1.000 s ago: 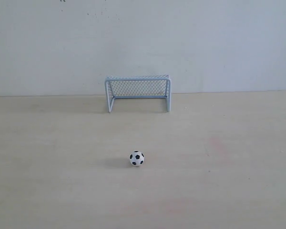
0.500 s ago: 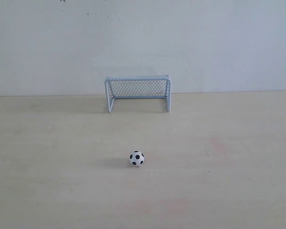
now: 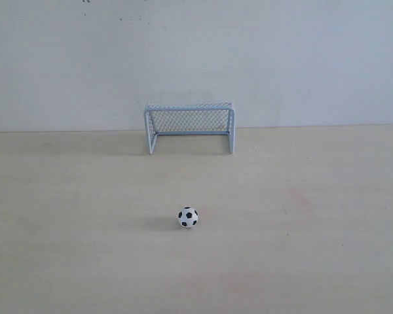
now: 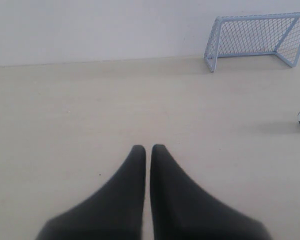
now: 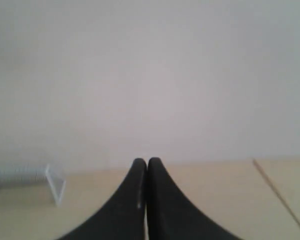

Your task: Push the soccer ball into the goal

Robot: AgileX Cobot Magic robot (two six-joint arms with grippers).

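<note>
Left pincer (image 4: 146,148) and right pincer (image 5: 143,161) are clenched empty; bring one behind the ball (image 3: 188,217), goal (image 3: 190,124) straight ahead of it, and nudge gently.

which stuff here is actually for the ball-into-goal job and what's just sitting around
For the job:
- small white soccer ball with black patches
- light grey-white framed goal with mesh netting

Just there:
- pale wooden tabletop
- plain white wall
- faint pinkish stain on the tabletop
</note>
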